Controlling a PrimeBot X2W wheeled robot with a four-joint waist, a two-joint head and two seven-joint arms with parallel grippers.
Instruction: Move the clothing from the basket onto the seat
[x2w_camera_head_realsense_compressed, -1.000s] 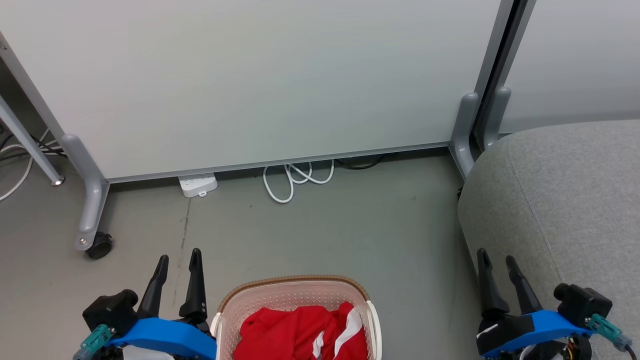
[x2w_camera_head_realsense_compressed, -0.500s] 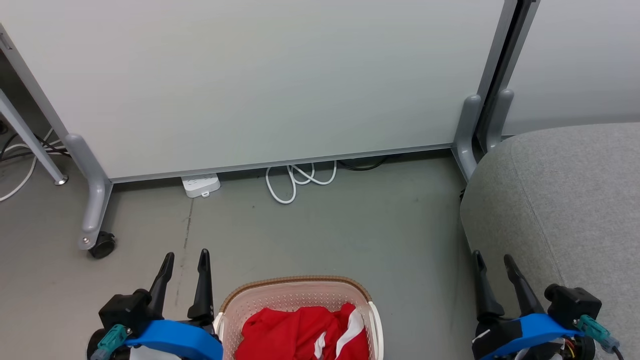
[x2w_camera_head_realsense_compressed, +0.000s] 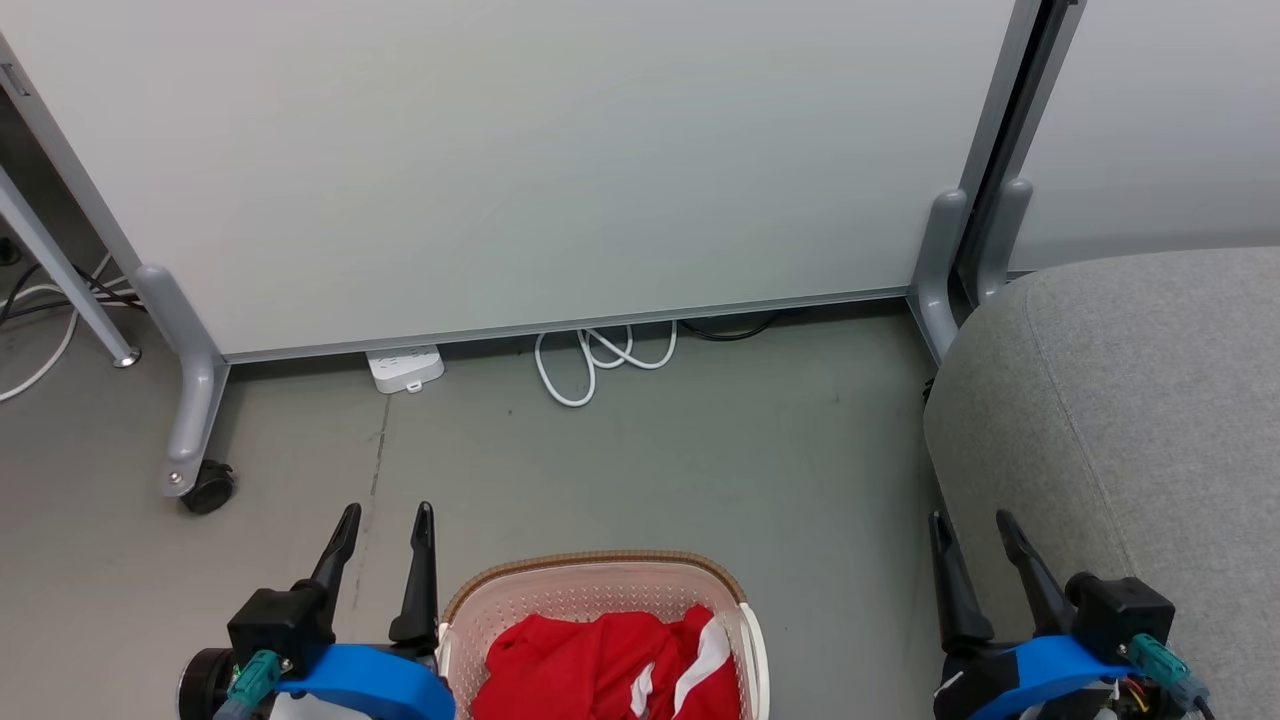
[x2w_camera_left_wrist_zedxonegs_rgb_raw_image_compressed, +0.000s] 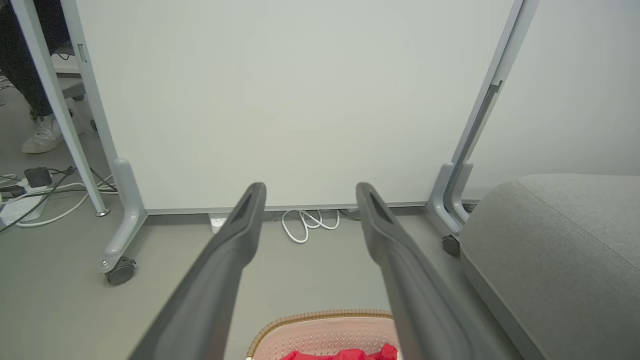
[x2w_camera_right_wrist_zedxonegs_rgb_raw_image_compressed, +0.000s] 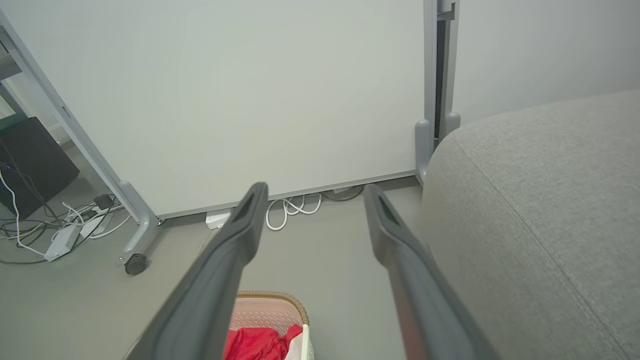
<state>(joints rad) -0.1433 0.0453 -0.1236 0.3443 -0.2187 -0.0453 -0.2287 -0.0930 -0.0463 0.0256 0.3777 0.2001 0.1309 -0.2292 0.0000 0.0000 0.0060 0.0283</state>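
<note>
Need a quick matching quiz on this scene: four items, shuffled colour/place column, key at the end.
Column A
1. clothing
2. basket
3. seat
4. power strip

Column B
a. small, white, flat on the floor
b. light grey, on the robot's right
c. red with white, heaped in the basket
d. cream with a brown rim

Pairs: 1-c, 2-d, 3-b, 4-a
</note>
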